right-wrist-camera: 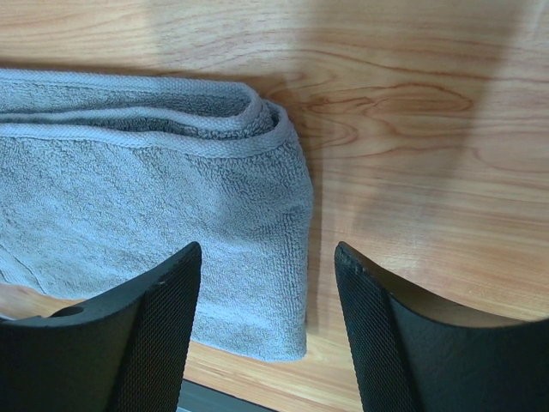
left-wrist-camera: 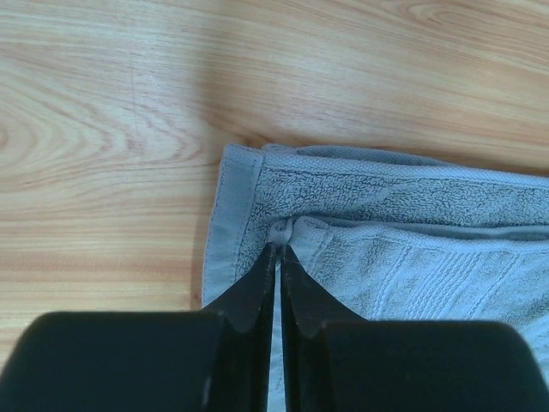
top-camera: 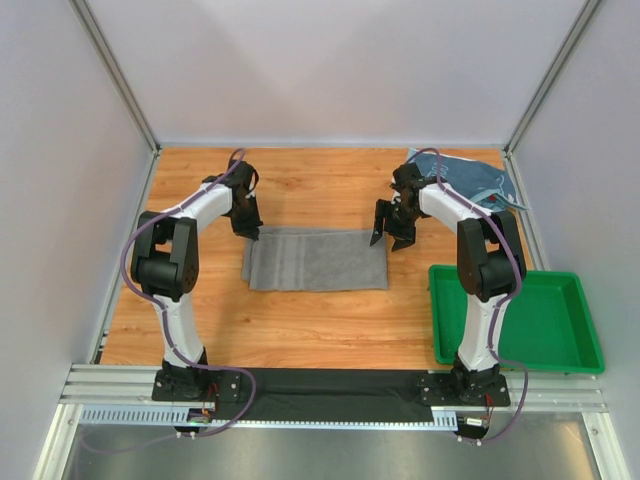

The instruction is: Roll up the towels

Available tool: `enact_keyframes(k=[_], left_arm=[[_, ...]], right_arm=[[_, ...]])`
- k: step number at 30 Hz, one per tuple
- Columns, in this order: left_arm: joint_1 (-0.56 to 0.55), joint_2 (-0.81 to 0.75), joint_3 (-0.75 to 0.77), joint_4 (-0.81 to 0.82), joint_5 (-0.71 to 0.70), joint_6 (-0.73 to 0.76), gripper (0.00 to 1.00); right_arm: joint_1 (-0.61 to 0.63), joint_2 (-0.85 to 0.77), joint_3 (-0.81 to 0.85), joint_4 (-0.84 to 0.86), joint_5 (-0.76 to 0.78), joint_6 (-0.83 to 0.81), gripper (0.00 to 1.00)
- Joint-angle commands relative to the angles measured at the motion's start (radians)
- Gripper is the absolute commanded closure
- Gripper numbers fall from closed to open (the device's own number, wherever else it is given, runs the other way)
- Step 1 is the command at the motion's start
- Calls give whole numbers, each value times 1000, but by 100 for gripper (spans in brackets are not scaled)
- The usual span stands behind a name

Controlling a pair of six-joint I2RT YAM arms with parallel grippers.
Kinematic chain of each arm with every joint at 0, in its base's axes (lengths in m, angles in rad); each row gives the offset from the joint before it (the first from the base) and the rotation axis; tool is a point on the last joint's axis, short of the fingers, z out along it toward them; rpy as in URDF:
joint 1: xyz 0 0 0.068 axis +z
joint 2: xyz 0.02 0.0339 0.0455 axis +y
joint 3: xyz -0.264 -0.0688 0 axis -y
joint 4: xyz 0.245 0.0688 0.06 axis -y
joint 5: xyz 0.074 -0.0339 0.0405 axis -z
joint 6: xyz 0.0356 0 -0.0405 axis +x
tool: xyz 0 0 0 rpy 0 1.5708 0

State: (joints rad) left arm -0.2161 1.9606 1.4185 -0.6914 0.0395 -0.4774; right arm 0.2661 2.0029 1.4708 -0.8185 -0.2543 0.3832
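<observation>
One container appears in the top view: a green tray (top-camera: 545, 320) at the near right of the table (top-camera: 300, 320), beside the right arm's base. We see both towels lying outside it, on the wood. The grey towel (top-camera: 315, 260) lies at mid-table, folded into a long flat strip whose long axis runs left to right, its ends pointing toward the two arms. The blue towel (top-camera: 478, 180) is bunched in the far right corner, behind the right arm. The left gripper (top-camera: 252, 232) is at the strip's far left corner and the right gripper (top-camera: 392, 237) at its far right end. The surface is orange-brown wood grain, with a black mat (top-camera: 330, 392) and metal rails along the near edge; pale walls (top-camera: 330, 70) and slanting metal posts close the cell on three sides. In the left wrist view, we see the left fingers (left-wrist-camera: 253, 292) drawn almost together, nipping between their tips a small pucker at the hemmed short edge of the grey towel (left-wrist-camera: 386, 223); the folded layers run away to the right. In the right wrist view, the right fingers (right-wrist-camera: 163, 326) stand wide apart, holding nothing: one is over the rounded, doubled end of the grey towel (right-wrist-camera: 154, 189), the other over bare wood. We cannot tell whether they touch the surface.
</observation>
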Motion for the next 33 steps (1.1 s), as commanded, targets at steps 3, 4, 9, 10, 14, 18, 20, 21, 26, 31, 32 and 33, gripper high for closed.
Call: enact_keyframes(k=[3, 4, 9, 10, 14, 18, 20, 21, 26, 31, 32, 33], left_arm=[[-6, -57, -6, 13, 14, 22, 97], [-6, -58, -15, 18, 19, 23, 100], [-6, -80, -39, 44, 54, 26, 100], [-6, -84, -47, 47, 54, 26, 100], [-6, -85, -43, 41, 48, 22, 96], [-6, -69, -38, 30, 43, 17, 72], [-6, -65, -36, 38, 48, 14, 70], [-6, -65, -38, 38, 49, 14, 67], [-6, -55, -41, 43, 68, 19, 64], [-6, -40, -50, 52, 86, 20, 61], [-6, -37, -53, 53, 89, 22, 61], [-6, -34, -56, 56, 92, 22, 61]], right_arm=[[4, -10, -4, 7, 13, -14, 35], [4, -15, -6, 5, 13, -14, 35], [4, -26, -13, 7, 12, -14, 35], [4, -27, -15, 7, 10, -14, 35], [4, -38, -18, 7, 9, -15, 35], [4, -46, -21, 8, 9, -17, 35], [5, -44, -23, 7, 10, -18, 35], [4, -43, -23, 7, 10, -17, 35], [4, -41, -23, 10, 10, -15, 35], [4, -33, -23, 13, 9, -17, 35], [4, -32, -23, 13, 9, -17, 35], [2, -32, -24, 13, 9, -17, 35]])
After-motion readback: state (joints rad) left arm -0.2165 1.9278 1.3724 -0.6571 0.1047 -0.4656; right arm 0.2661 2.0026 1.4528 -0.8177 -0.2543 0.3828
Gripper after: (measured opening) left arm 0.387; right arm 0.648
